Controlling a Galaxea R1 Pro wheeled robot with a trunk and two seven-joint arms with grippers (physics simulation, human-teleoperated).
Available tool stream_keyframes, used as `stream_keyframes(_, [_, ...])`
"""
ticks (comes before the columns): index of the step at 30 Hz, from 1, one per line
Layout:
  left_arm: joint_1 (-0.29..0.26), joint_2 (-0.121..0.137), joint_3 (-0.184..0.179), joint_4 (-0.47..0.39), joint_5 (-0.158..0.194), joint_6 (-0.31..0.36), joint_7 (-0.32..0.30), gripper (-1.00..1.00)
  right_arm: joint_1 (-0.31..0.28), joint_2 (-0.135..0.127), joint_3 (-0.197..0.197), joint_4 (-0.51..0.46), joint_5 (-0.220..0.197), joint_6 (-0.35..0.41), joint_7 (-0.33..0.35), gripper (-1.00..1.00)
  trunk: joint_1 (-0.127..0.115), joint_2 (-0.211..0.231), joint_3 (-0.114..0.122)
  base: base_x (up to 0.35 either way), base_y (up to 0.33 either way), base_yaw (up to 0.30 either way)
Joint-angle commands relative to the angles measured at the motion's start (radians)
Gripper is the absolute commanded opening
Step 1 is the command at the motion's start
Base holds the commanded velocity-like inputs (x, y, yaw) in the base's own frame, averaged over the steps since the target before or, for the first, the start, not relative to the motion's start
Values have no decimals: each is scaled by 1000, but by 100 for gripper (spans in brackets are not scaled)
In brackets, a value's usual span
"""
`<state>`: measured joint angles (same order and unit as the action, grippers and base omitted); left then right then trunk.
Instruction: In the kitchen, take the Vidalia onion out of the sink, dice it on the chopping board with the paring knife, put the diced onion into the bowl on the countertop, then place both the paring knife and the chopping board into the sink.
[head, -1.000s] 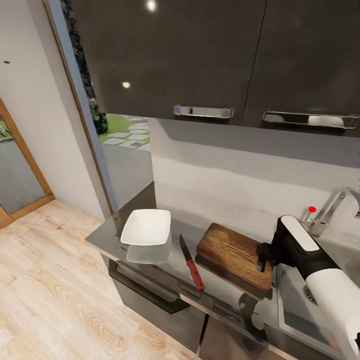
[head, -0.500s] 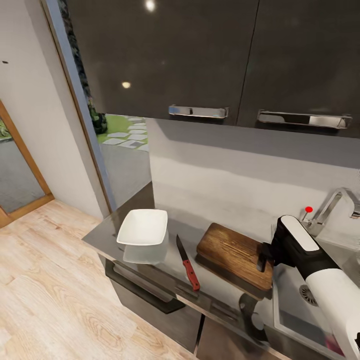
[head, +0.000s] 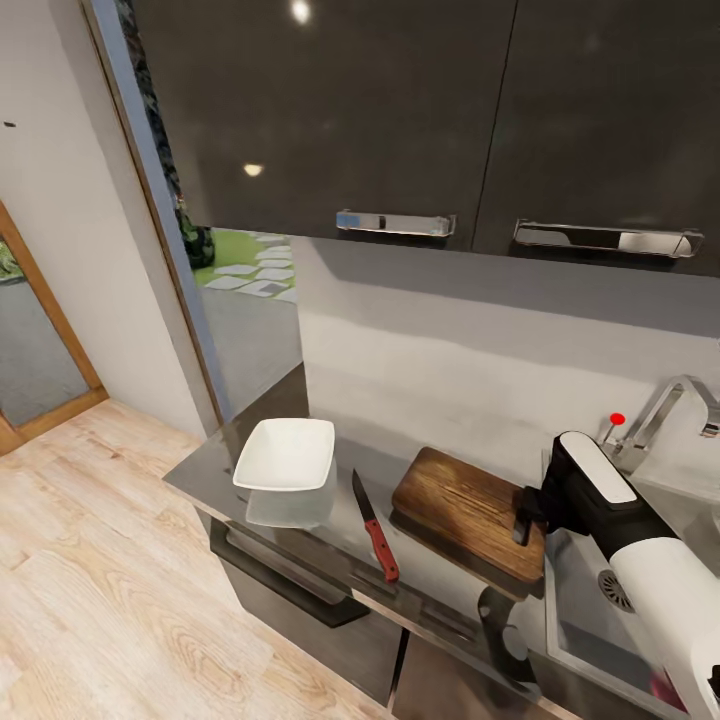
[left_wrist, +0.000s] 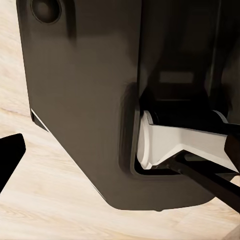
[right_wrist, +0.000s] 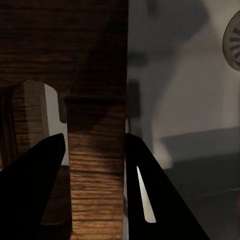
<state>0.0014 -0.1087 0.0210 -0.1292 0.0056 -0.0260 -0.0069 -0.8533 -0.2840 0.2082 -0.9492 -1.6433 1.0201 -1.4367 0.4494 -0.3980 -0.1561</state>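
Leftmost on the reflective grey table (head: 215, 470) sits the glossy white square bowl (head: 287, 455), with the paring knife (head: 375, 525) just beside it, dark blade and red handle lying flat. Next comes the dark wood-grain chopping board (head: 465, 510), its sink-side end lifted. The right tool (head: 522, 515) is clenched on that end, one finger through the oval handle slot (right_wrist: 30, 125). Behind it, the steel sink (head: 600, 610) with round drain (right_wrist: 232, 37), chrome tap (head: 675, 400) and red knob (head: 617, 419). Whether the left tool (left_wrist: 120, 165) is released or clenched, I cannot tell; its view looks onto what seems the robot's dark body.
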Motion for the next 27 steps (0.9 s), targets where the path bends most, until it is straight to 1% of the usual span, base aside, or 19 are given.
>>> stream_keyframes(1, [0, 0, 2, -1, 1, -2, -1, 100, -1, 0, 3, -1, -10, 10, -10, -100, 1, -2, -2, 0, 0, 0])
stream_keyframes(2, [0, 0, 2, -1, 1, -2, -1, 100, -1, 5, 3, 0, -10, 11, -10, -100, 1, -2, -2, 0, 0, 0])
stream_keyframes(5, [0, 0, 2, -1, 1, -2, -1, 100, -1, 9, 3, 0, -11, 11, -10, -100, 1, -2, -2, 0, 0, 0])
stream_keyframes(27, [0, 0, 2, -1, 1, -2, -1, 100, -1, 9, 3, 0, -10, 11, -11, -100, 1, -2, -2, 0, -1, 22])
